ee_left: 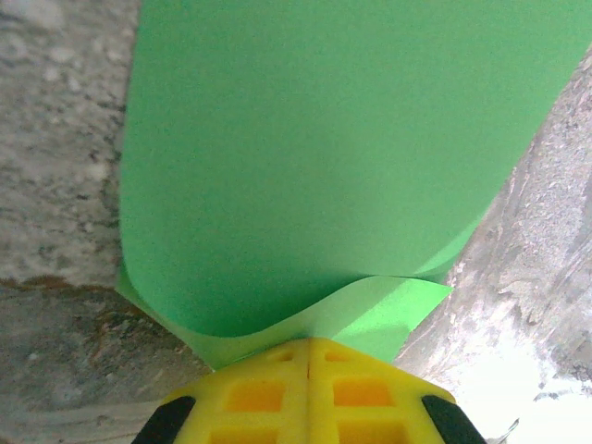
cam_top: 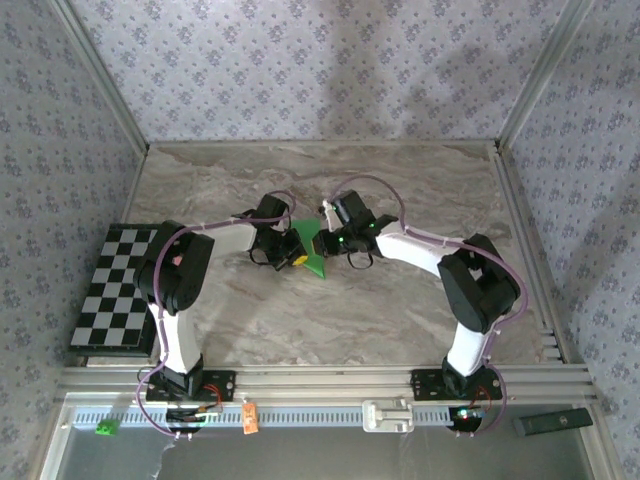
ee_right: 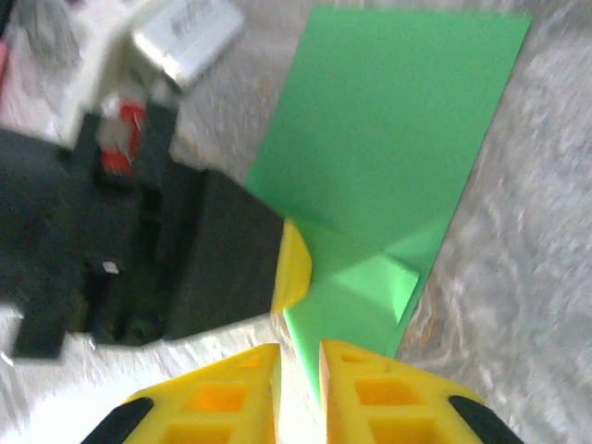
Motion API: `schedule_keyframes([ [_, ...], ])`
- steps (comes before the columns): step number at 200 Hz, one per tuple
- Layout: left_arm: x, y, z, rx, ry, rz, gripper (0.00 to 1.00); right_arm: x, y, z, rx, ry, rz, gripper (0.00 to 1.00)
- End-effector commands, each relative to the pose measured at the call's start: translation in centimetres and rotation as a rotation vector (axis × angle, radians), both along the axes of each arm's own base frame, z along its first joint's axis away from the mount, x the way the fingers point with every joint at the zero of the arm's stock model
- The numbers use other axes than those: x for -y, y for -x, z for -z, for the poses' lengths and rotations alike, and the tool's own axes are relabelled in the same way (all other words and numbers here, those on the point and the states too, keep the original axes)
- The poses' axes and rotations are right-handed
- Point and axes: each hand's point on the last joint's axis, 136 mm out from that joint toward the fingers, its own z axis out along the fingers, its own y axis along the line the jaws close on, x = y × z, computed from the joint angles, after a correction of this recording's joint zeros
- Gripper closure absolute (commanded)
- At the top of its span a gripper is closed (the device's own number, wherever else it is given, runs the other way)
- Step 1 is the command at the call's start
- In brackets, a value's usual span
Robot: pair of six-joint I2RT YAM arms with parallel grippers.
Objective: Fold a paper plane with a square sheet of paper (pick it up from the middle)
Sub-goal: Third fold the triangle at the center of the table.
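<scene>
Two pincers, left gripper (cam_top: 290, 257) and right gripper (cam_top: 336, 243), are flanking one square sheet of paper (cam_top: 307, 240); one checkered board (cam_top: 115, 290) is lying beyond the left.

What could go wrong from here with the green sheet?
1. The left gripper is shut on the square sheet of paper, which bows just past its grip; a pull could add a stray crease or tear it.
2. The right gripper has its jaws only narrowly apart at the sheet's near tip; closing there may miss it or crumple the small folded flap.
</scene>
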Motion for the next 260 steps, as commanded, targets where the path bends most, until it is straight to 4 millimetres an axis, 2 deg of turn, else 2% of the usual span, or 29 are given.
schedule_keyframes([
  [1,-1.3,1.2,2.4,-0.073,-0.060,-0.034,1.00,-0.7,2.3,1.3,-0.081,-0.030,-0.081,0.86],
  [31,-1.1,1.2,2.4,-0.079,-0.052,-0.043,1.00,-1.4,3.1,2.7,-0.107,-0.010,-0.120,0.92],
  [91,-1.1,1.1,2.4,-0.083,-0.046,-0.045,1.00,-2.1,2.5,4.3,-0.124,0.042,-0.118,0.92],
  [121,-1.1,1.1,2.3,-0.083,-0.046,-0.041,1.00,-1.7,2.7,5.3,-0.143,0.077,-0.112,0.92],
  [123,-1.0,1.1,2.3,-0.083,-0.044,-0.041,1.00,-2.1,2.1,4.5,-0.124,0.065,-0.111,0.92],
  [127,-1.0,1.1,2.3,-0.082,-0.044,-0.039,1.00,-2.2,1.9,4.3,-0.117,0.065,-0.108,0.92],
  [169,-1.0,1.0,2.2,-0.079,-0.040,-0.037,1.00,-1.9,1.7,4.8,-0.124,0.089,-0.095,0.92],
  [221,-1.0,1.0,2.3,-0.082,-0.041,-0.036,1.00,-2.7,2.5,4.3,-0.128,0.050,-0.145,0.93],
  [260,-1.1,1.0,2.4,-0.083,-0.042,-0.036,1.00,-2.4,2.7,4.7,-0.138,0.060,-0.144,0.94],
])
